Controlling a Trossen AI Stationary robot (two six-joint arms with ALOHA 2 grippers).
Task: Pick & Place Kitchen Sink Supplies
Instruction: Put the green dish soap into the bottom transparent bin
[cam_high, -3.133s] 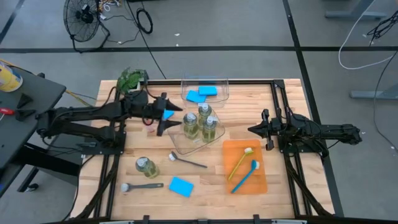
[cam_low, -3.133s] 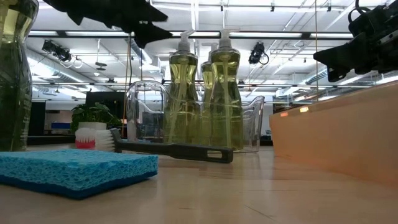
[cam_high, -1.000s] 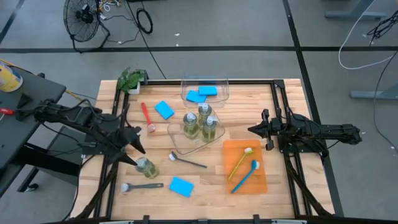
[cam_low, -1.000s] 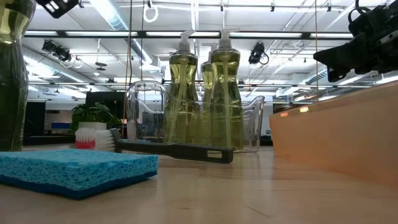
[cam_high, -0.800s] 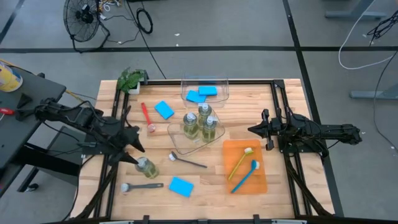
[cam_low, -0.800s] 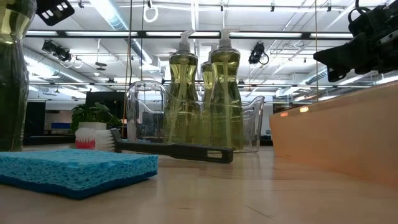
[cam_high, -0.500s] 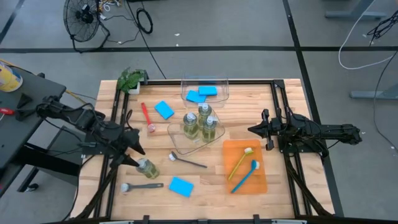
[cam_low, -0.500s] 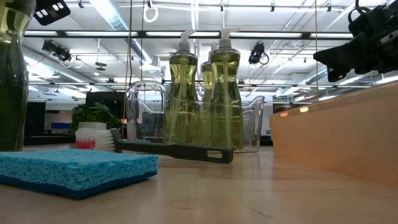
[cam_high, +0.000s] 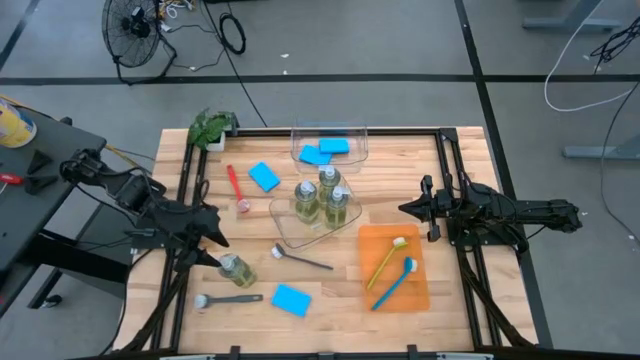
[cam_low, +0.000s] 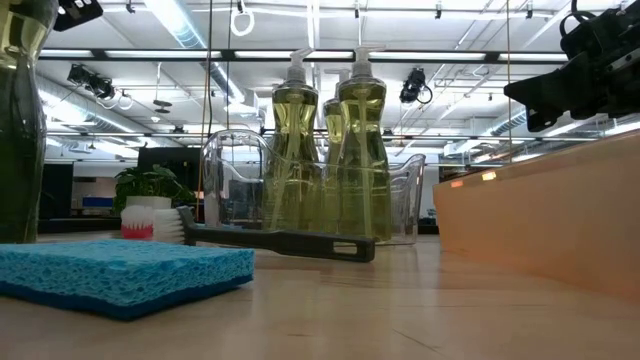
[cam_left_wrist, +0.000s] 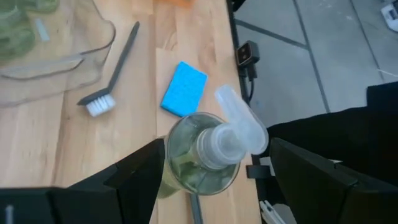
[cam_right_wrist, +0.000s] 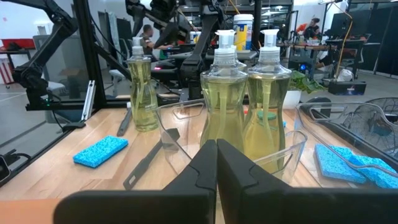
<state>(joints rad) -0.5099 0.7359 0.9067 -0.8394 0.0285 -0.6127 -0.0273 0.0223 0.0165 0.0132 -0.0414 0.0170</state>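
A clear pump bottle of yellow-green liquid (cam_high: 236, 268) stands upright on its base near the table's left front. My left gripper (cam_high: 216, 250) hovers open just left of it and above, slanting down. In the left wrist view the bottle's pump head (cam_left_wrist: 239, 121) shows between the two spread fingers (cam_left_wrist: 140, 177), which stand apart from it. My right gripper (cam_high: 404, 208) waits shut and level at the table's right. Three more bottles (cam_high: 320, 200) stand in a clear bin (cam_high: 285, 228).
A red brush (cam_high: 234, 187) and a blue sponge (cam_high: 264, 176) lie far left. Two grey brushes (cam_high: 303, 259) (cam_high: 228, 299) and a sponge (cam_high: 291, 300) lie near. An orange tray (cam_high: 380, 290) holds two brushes. A far bin (cam_high: 300, 135) holds sponges, and a plant (cam_high: 210, 127) is at the corner.
My left arm has swung back toward the table's left edge, and its gripper has rolled and tipped while coming over the lone pump bottle. It stays open. The bottle has not moved.
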